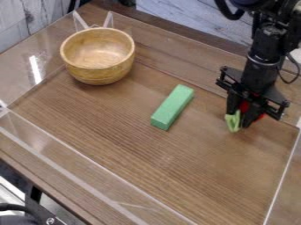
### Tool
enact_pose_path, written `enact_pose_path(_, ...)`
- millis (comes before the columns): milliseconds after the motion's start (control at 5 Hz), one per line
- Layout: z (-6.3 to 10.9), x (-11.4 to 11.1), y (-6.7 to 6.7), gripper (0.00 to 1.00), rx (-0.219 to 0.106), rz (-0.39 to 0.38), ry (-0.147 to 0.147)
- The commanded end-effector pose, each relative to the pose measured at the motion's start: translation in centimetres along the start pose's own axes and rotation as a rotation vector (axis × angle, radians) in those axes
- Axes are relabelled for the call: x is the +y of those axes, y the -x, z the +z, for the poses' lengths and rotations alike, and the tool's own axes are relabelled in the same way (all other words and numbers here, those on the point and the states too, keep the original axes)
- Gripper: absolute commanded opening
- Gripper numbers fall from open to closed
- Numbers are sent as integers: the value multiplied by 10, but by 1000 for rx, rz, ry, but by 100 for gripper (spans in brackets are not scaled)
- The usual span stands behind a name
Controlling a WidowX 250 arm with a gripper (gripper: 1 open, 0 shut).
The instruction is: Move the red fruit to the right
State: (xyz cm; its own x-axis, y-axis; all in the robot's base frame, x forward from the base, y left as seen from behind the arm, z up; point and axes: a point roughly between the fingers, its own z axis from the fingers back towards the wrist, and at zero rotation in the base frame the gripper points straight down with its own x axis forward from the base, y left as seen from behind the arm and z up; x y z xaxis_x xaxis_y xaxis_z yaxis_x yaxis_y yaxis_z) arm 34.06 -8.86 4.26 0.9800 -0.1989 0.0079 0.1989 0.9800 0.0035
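Note:
The red fruit (241, 113) hangs between the fingers of my gripper (244, 112), at the right side of the wooden table. Only a sliver of red and the light green leafy stem, pointing down-left, show below the black fingers. The gripper is shut on the fruit, and the black arm comes down on it from the top right. The stem tip is close to the table surface; I cannot tell whether it touches.
A long green rectangular block (172, 106) lies left of the gripper near the table's middle. A wooden bowl (98, 54) stands at the back left. Clear acrylic walls (282, 189) edge the table, with the right wall close to the gripper.

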Motion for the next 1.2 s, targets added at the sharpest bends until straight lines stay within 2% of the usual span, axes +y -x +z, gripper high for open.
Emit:
enact_pose_path(0,9,15,-5,0,-46,-25,5)
enact_pose_path(200,0,26,1,0,-31,-57,11)
enact_pose_path(400,-5,32,7,100,-22,-91,12)
enact_pose_path(600,-11,31,5,100,-19,-73,8)
enact_pose_path(800,-12,28,2,0,-35,-53,0)
enact_pose_path(1000,-13,24,5,0,-41,-50,-4)
